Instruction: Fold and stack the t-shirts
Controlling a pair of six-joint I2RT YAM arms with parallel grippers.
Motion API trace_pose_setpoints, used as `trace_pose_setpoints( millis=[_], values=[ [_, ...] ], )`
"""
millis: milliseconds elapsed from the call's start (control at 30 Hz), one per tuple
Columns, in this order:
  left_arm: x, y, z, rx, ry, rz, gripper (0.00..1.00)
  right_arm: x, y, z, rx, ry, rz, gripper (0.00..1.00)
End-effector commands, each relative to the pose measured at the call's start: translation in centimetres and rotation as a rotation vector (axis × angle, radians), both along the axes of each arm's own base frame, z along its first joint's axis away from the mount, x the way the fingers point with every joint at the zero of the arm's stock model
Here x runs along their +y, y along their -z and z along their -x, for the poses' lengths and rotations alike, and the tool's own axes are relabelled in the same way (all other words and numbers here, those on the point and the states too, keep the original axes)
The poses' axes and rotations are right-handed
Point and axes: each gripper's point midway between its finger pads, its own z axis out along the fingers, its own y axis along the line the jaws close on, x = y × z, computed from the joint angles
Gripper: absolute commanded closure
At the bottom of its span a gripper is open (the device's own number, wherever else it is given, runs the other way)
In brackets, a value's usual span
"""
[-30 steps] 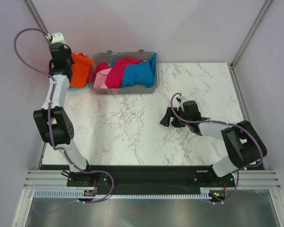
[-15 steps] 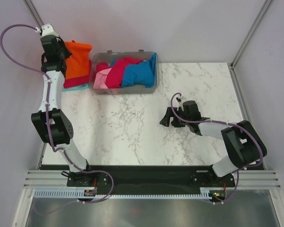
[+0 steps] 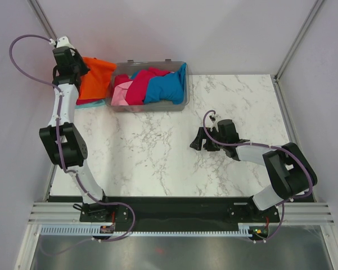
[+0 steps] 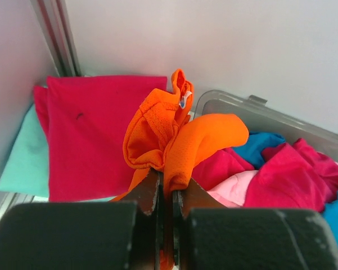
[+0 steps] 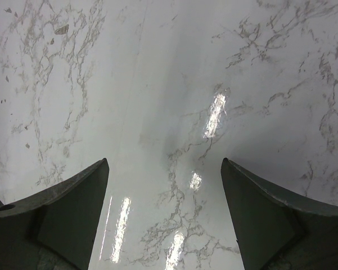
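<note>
My left gripper [image 3: 74,70] is at the far left corner, shut on the bright orange t-shirt [image 3: 97,80], which hangs bunched from its jaws [image 4: 180,135] above a folded crimson t-shirt [image 4: 87,135] lying on a teal t-shirt [image 4: 22,163]. The teal edge shows under the orange cloth from above [image 3: 87,103]. Crimson [image 3: 138,87], blue [image 3: 166,87] and pink [image 3: 120,97] t-shirts lie crumpled in the clear grey bin [image 3: 149,107]. My right gripper [image 3: 198,142] is open and empty low over the marble table [image 5: 169,101], right of centre.
The bin [image 4: 225,104] stands at the back, just right of the shirt stack. A metal frame post [image 4: 53,34] and grey walls close in the far left corner. The table's right edge runs along another frame rail [image 3: 287,112].
My left gripper swung up and left with the orange t-shirt, then came back right and slightly lower; the shirt now drapes toward the bin. The right arm has not moved.
</note>
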Motion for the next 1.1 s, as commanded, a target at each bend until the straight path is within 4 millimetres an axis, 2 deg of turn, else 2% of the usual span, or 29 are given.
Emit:
trace_pose_setpoints(
  millis=[0,33,67,100,167,200,233,367,400,467,567,600,633,667,700,767,833,867,967,1000,1067],
  values=[
    [1.1,1.6,-2.4,-0.018,0.025,0.045,0.98,-1.2,3.3,2.3,0.127,-0.005,0.074,0.1],
    [1.6,1.2,-2.9,-0.029,0.034,0.028,0.98,-1.2,3.2,2.3,0.125,-0.006,0.074,0.1],
    [1.8,1.9,-3.4,-0.017,0.043,0.011,0.98,-1.2,3.2,2.3,0.126,-0.005,0.074,0.1],
    [2.5,3.8,-4.3,0.015,0.032,-0.005,0.98,-1.2,3.3,2.3,0.126,-0.006,0.075,0.1],
    [3.4,3.4,-5.4,0.015,0.038,-0.064,0.98,-1.2,3.3,2.3,0.129,-0.008,0.076,0.1],
    [4.5,1.7,-6.0,-0.016,0.011,-0.093,0.98,-1.2,3.3,2.3,0.128,-0.007,0.077,0.1],
    [5.3,4.1,-6.8,0.02,0.012,-0.098,0.98,-1.2,3.3,2.3,0.128,-0.007,0.077,0.1],
    [8.2,6.0,-8.8,0.012,-0.016,-0.094,0.92,-1.2,3.3,2.2,0.126,-0.008,0.077,0.1],
    [9.5,5.6,-9.0,-0.006,-0.05,-0.103,0.86,-1.2,3.3,2.2,0.126,-0.009,0.076,0.1],
    [10.8,7.3,-10.0,-0.018,-0.069,-0.116,0.85,-1.3,3.2,2.1,0.123,-0.005,0.077,0.1],
    [12.6,8.1,-10.9,-0.048,-0.104,-0.165,0.83,-1.3,3.1,2.1,0.121,-0.004,0.077,0.1],
    [13.8,8.1,-10.9,-0.06,-0.15,-0.184,0.8,-1.3,3.1,2.0,0.117,-0.001,0.078,0.11],
    [14.1,8.1,-11.1,-0.07,-0.158,-0.191,0.75,-1.4,3.1,2.0,0.117,-0.001,0.078,0.1],
    [14.4,8.6,-11.3,-0.077,-0.163,-0.195,0.66,-1.4,3.1,2.0,0.117,0.002,0.079,0.1],
    [14.7,8.3,-11.5,-0.099,-0.165,-0.201,0.42,-1.5,3.0,1.9,0.117,0.005,0.076,0.1],
    [14.7,7.9,-11.8,-0.119,-0.155,-0.229,0.37,-1.5,2.9,1.8,0.116,0.01,0.073,0.1],
    [16.2,7.4,-11.2,-0.117,-0.241,-0.236,0.29,-1.6,2.9,1.7,0.116,0.013,0.074,0.1],
    [17.2,7.1,-10.6,-0.111,-0.305,-0.246,0.01,-1.6,2.9,1.7,0.116,0.014,0.074,0.11],
    [18.3,4.7,-8.9,-0.131,-0.399,-0.224,0.0,-1.6,2.9,1.7,0.113,0.016,0.074,0.11],
    [18.7,3.5,-7.7,-0.13,-0.459,-0.199,0.0,-1.7,2.9,1.8,0.111,0.015,0.075,0.11],
    [18.2,2.2,-6.8,-0.137,-0.468,-0.176,0.0,-1.7,2.8,1.8,0.108,0.017,0.074,0.11]
  ],
)
